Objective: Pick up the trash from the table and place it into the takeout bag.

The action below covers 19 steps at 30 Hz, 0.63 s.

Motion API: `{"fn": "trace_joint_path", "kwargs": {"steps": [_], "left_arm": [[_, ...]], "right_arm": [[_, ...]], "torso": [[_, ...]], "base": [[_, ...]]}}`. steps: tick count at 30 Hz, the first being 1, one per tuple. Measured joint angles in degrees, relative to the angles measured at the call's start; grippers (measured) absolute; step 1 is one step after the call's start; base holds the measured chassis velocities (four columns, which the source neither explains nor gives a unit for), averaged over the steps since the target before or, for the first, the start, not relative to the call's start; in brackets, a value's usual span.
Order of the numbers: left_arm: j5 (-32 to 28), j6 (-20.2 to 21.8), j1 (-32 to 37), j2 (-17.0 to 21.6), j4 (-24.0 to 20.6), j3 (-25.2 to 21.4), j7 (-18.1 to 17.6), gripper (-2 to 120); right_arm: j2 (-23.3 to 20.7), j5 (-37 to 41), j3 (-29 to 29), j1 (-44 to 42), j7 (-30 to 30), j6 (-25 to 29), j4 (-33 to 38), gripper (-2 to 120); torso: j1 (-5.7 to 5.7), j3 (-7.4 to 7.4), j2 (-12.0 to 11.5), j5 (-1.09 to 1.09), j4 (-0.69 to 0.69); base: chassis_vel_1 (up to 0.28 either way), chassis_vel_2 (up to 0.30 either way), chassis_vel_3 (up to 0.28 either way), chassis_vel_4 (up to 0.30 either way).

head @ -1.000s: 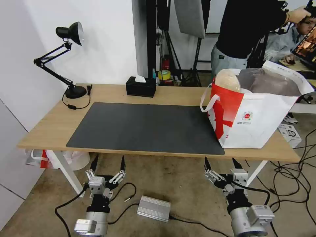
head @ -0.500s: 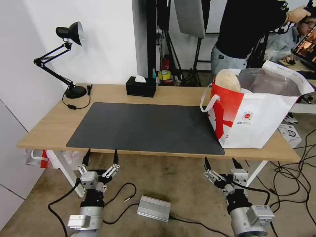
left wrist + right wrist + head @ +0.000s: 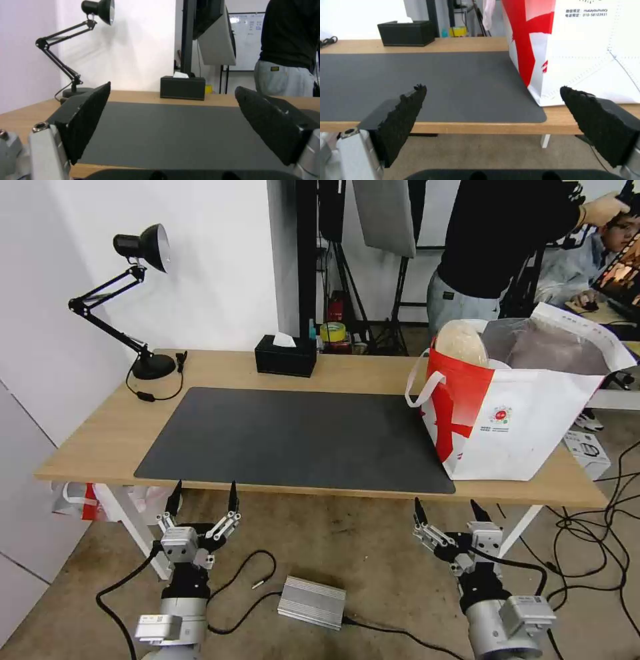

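My left gripper (image 3: 203, 495) has drifted slightly left, open and empty like my right gripper (image 3: 449, 510); beige paper bowl (image 3: 461, 342) sits in red-and-white takeout bag (image 3: 533, 427), so I judge the task finished.

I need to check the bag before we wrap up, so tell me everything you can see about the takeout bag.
The takeout bag is a large boxy red-and-white bag with a small round logo, white strap handles and greyish lining. It stands upright and open at the right end of the table, its near corner overlapping the dark mat. A beige paper bowl pokes out of its top.
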Motion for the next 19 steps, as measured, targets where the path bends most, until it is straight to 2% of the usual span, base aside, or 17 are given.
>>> {"fn": "trace_joint_path", "kwargs": {"steps": [19], "left_arm": [[0.01, 0.08, 0.02, 0.01, -0.02, 0.03, 0.00, 100]], "right_arm": [[0.00, 0.00, 0.00, 0.00, 0.00, 0.00, 0.00, 100]], "torso": [[0.00, 0.00, 0.00, 0.00, 0.00]], "base": [[0.000, 0.000, 0.000, 0.000]]}}
